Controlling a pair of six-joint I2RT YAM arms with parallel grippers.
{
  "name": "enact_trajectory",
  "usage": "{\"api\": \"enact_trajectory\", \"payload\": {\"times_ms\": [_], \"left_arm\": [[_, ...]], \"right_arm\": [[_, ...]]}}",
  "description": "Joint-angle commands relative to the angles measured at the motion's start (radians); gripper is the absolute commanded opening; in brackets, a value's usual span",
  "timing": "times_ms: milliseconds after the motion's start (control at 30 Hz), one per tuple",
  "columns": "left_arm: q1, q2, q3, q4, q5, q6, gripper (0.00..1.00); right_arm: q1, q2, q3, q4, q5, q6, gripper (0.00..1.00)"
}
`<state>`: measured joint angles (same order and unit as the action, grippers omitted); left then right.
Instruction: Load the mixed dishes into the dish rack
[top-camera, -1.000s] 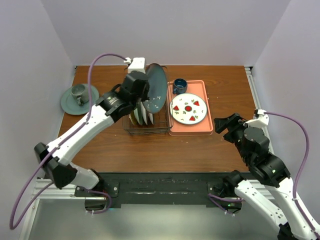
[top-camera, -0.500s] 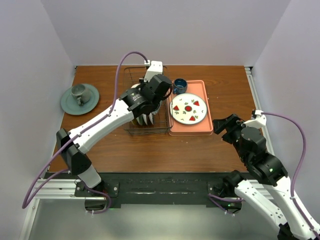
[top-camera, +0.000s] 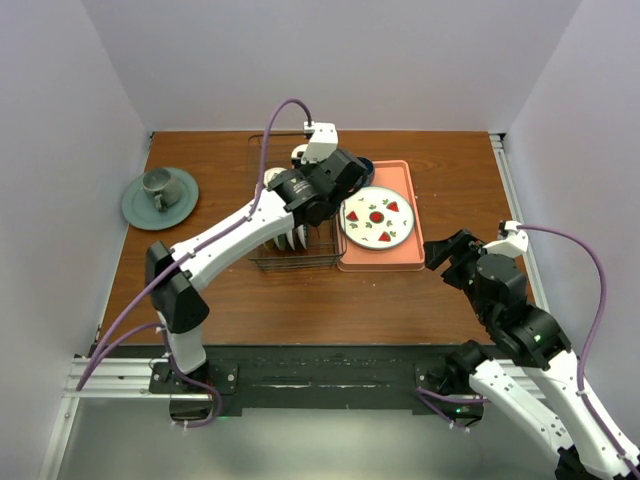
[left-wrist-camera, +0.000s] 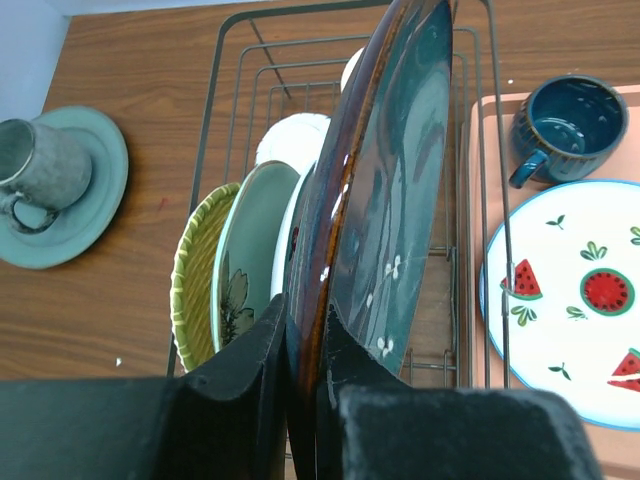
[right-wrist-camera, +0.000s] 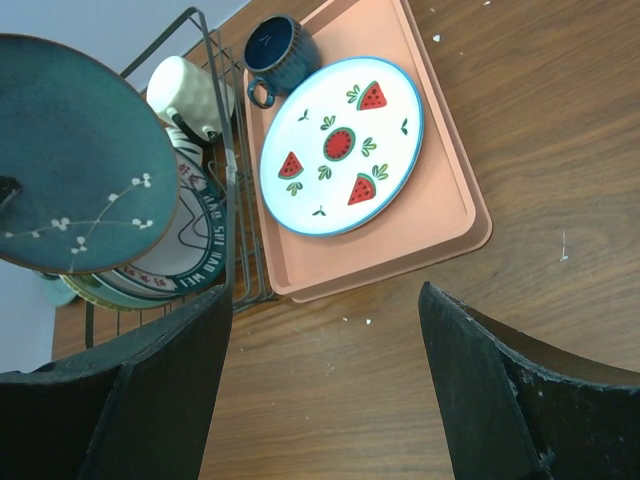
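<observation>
We log the left claw clamped on a dark teal plate, held on edge at the dish rack, toward the bench's far edge. Right claw spread wide near the right edge.

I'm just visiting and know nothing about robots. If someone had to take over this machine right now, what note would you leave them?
Left gripper: shut on the rim of the dark teal plate, held on edge at the dish rack. Its lower edge is hidden.
Right gripper: open and empty, near the pink tray.
Done: the yellow plate, mint-green plate, patterned plate and cream mug are in the rack.
Left: seat the teal plate in a free slot, then release.
</observation>
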<state>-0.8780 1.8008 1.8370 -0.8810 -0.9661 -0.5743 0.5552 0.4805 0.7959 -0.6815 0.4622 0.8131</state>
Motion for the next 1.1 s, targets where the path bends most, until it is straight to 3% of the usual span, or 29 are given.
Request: {"api": "enact_trajectory", "payload": {"times_ms": [0, 367, 833, 1067], "left_arm": [[-0.003, 0.018, 0.111, -0.047, -0.210, -0.068, 0.00], [-0.010, 0.130, 0.218, -0.252, -0.309, -0.168, 0.00], [-0.012, 0.169, 0.193, -0.268, -0.280, -0.213, 0.00], [-0.012, 0.143, 0.087, -0.222, -0.208, -0.240, 0.00]], "right_arm": [[0.000, 0.009, -0.004, 0.019, 0.038, 0.021, 0.79], [-0.001, 0.012, -0.009, 0.022, 0.038, 0.020, 0.79], [0.000, 0.007, -0.017, 0.014, 0.043, 0.021, 0.79], [0.000, 0.013, -0.023, 0.014, 0.039, 0.023, 0.79]]}}
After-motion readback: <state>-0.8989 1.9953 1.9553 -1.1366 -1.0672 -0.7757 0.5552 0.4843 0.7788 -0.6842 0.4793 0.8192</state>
